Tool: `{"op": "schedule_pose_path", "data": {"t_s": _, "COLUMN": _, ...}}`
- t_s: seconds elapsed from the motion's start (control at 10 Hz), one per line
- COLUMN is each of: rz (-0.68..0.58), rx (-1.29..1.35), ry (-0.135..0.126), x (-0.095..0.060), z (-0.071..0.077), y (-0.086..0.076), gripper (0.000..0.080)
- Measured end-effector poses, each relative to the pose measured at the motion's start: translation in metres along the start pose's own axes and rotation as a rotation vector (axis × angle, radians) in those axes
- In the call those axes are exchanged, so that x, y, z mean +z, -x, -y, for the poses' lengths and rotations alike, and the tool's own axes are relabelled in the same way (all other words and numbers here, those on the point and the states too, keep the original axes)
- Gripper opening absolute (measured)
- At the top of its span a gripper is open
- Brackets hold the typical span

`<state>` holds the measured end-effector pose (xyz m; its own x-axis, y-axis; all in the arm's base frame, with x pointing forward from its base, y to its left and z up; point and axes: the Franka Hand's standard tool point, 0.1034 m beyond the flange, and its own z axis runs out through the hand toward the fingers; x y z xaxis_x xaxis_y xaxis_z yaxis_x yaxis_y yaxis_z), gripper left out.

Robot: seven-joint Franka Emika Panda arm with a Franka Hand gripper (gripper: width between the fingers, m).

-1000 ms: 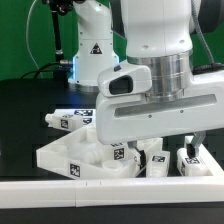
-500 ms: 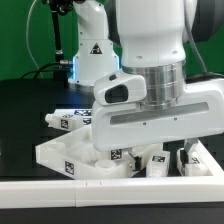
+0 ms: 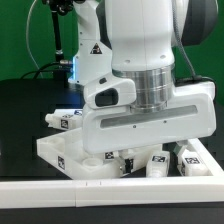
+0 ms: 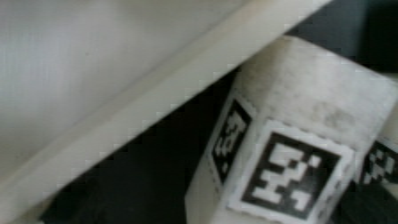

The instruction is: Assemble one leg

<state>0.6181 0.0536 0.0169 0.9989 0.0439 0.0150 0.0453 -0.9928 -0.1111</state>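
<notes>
Shifting toward the exterior view's left over 1 s, arm (image 3: 150, 105) now sits close over a leg (image 4: 294, 150), suggesting a grasp approach; jaws partly visible, open.

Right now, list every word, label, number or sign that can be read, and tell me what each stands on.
Words, brands, numbers: none can be read in either view.
Black warning triangle on the white robot base behind: its symbol is too small to read.
Square black-and-white tags on the tray-like piece and on the leg: coded patterns, no letters or digits.
</notes>
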Motion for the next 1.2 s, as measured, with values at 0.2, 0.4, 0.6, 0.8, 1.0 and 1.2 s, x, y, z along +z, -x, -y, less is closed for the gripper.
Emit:
{"op": "schedule_pose_path", "data": {"t_s": 0.2, "rz": 0.000, "rx": -0.001, "ry": 0.000, "x": 0.000, "z": 0.000, "y": 0.000, "gripper": 0.0639}}
{"op": "schedule_pose_path", "data": {"t_s": 0.4, "rz": 0.000, "rx": -0.001, "ry": 0.000, "x": 0.000, "z": 0.000, "y": 0.000, "gripper": 0.0299}}
{"op": "schedule_pose_path", "data": {"t_s": 0.6, "rz": -0.001, "rx": -0.001, "ry": 0.000, "x": -0.001, "z": 0.000, "y": -0.001, "gripper": 0.0285}}
{"op": "schedule_pose_path", "data": {"t_s": 0.8, "rz": 0.000, "rx": 0.025, "ry": -0.001, "x": -0.003, "z": 0.003, "y": -0.001, "gripper": 0.0285}}
{"op": "schedule_pose_path", "data": {"t_s": 1.0, "rz": 0.014, "rx": 0.099, "ry": 0.001, "x": -0.026, "z": 0.016, "y": 0.011, "gripper": 0.0285}}
{"op": "schedule_pose_path", "data": {"t_s": 1.2, "rz": 0.052, "rx": 0.143, "ry": 0.006, "x": -0.055, "z": 0.024, "y": 0.038, "gripper": 0.0285}}
